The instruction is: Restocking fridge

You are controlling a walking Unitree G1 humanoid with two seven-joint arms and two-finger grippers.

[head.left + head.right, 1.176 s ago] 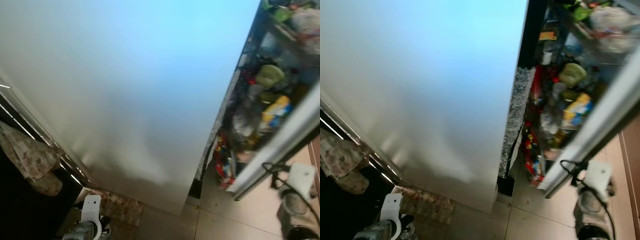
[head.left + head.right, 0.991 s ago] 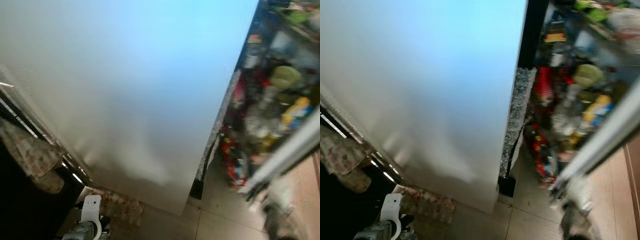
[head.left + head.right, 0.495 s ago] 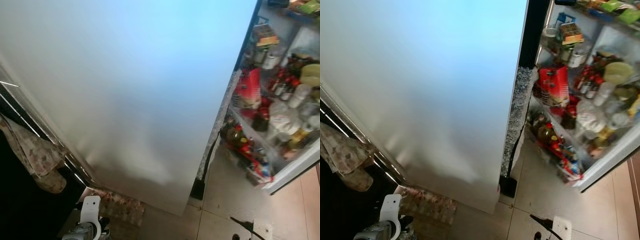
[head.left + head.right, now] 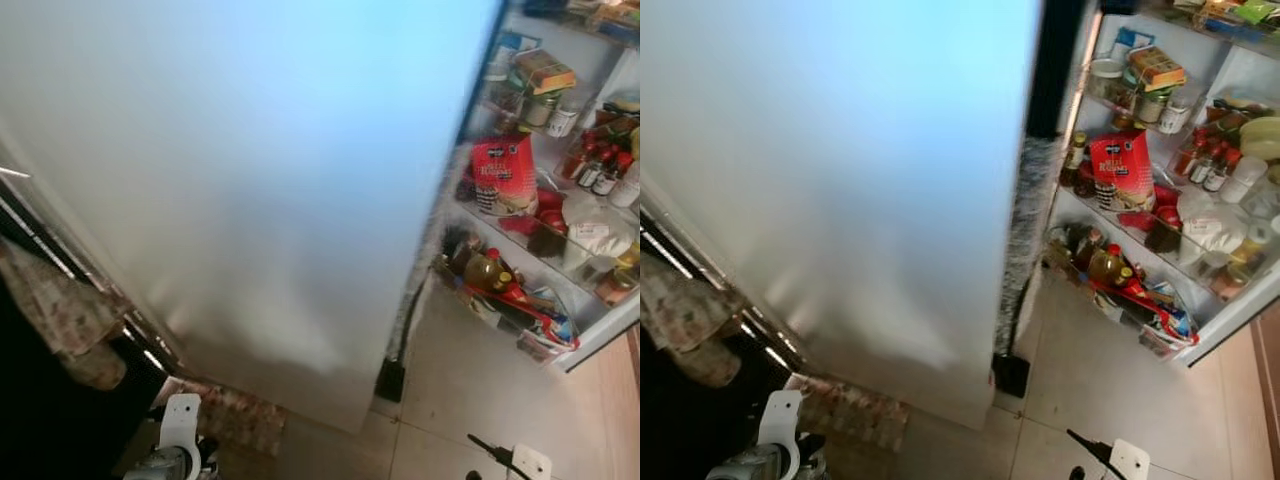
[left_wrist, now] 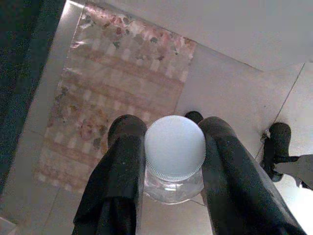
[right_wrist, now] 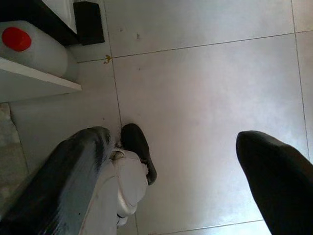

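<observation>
A clear bottle with a round white cap [image 5: 174,147] sat low in the centre of the left wrist view, pinched just under the cap between the two black fingers [image 5: 122,166] of the left tool [image 5: 172,164], which was closed on it. Its see-through body looked like thin plastic, probably holding liquid, so it would likely be moderately heavy for its size, smooth and somewhat slippery, and apt to dent if squeezed hard; the ridged collar under the cap seemed the surest place to hold, as the fingers did, since the neck is stiffer than the walls. Beneath it lay pale floor tiles [image 5: 234,93] and, toward the upper left of that frame, a patterned rug [image 5: 112,83]. The right tool [image 6: 176,166] hung over bare tiles with its fingers spread wide apart and nothing between them; a jug with a red cap [image 6: 29,44] stood at the upper left of that frame. In the head views a broad white panel covered most of the picture, while at the upper right the open fridge door [image 4: 1230,75] showed crowded shelves: a red carton [image 4: 1120,168], small sauce bottles [image 4: 1200,165], jars and packets, leaving little room. A cloth [image 4: 70,320] hung at the lower left.
</observation>
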